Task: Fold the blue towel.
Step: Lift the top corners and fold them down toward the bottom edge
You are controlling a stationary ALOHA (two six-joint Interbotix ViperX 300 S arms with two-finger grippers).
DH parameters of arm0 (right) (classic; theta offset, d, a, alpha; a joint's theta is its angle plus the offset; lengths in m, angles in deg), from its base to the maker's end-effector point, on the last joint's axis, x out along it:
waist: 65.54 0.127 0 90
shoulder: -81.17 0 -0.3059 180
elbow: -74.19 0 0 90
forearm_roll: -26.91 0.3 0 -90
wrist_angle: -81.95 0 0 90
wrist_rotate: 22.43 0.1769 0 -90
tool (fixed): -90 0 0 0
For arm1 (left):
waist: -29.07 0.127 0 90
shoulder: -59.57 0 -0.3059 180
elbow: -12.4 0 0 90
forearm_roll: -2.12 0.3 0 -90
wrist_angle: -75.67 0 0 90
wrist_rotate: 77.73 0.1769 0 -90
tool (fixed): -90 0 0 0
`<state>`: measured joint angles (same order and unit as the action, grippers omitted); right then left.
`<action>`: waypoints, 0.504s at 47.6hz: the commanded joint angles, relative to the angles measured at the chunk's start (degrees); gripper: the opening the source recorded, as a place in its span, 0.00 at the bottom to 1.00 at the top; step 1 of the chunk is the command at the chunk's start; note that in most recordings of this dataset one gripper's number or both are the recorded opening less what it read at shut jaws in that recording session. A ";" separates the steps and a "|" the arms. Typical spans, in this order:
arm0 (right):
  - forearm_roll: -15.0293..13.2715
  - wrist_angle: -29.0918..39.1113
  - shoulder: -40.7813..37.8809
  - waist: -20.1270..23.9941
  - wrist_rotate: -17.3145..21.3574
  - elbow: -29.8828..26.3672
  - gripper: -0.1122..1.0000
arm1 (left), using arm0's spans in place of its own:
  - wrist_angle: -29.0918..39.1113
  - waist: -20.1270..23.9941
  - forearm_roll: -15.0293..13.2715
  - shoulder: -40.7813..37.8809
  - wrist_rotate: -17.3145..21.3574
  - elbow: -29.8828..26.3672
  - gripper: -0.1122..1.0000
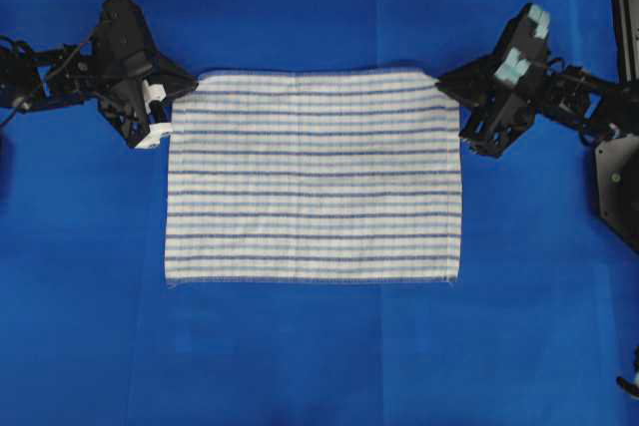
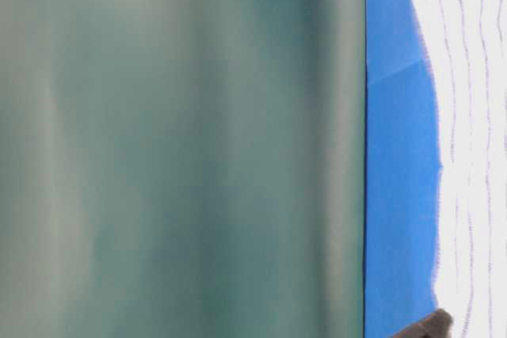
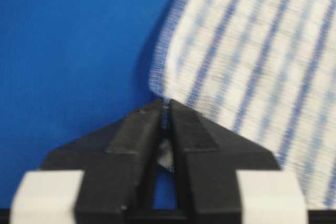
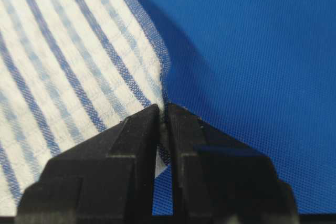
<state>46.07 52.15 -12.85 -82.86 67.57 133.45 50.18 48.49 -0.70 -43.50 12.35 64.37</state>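
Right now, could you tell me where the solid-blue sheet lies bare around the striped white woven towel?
Bare solid-blue sheet borders the striped white woven towel on its near and far sides. Its far corners are crowded: the left gripper and the right gripper each pinch one.

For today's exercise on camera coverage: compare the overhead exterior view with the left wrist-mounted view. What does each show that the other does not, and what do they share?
Only the overhead view shows the whole rectangular white woven towel with blue stripes, lying flat, and the right tool at its far right corner. Only the left wrist view shows the left tool closed, its jaws pinching the towel's corner between them. Both show the left tool at that corner, the striped weave, and the plain solid-blue background sheet beneath.
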 commanded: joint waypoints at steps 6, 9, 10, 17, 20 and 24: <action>0.00 3.87 7.65 0.09 -0.26 0.26 0.09 | 4.83 -1.23 0.18 7.03 0.44 -0.97 0.12; 0.09 5.01 9.49 0.09 -0.26 0.44 0.09 | 6.24 -1.49 0.26 8.96 0.62 -0.88 0.12; 0.09 5.36 10.11 0.09 -0.26 0.44 0.09 | 6.59 -1.67 0.26 9.58 0.70 -0.88 0.12; -0.09 6.24 11.60 0.09 -0.35 0.44 0.09 | 7.47 -1.67 0.26 12.39 1.49 -0.26 0.12; -0.09 6.24 11.43 0.09 -0.35 0.35 0.09 | 7.65 -1.67 0.26 12.39 1.58 -0.26 0.12; -0.09 6.68 11.43 0.18 -0.35 0.35 0.09 | 7.82 -2.11 0.26 12.39 1.58 -0.18 0.12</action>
<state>46.07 58.74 -2.04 -82.86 67.31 134.33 58.18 46.82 -0.52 -32.08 13.76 64.45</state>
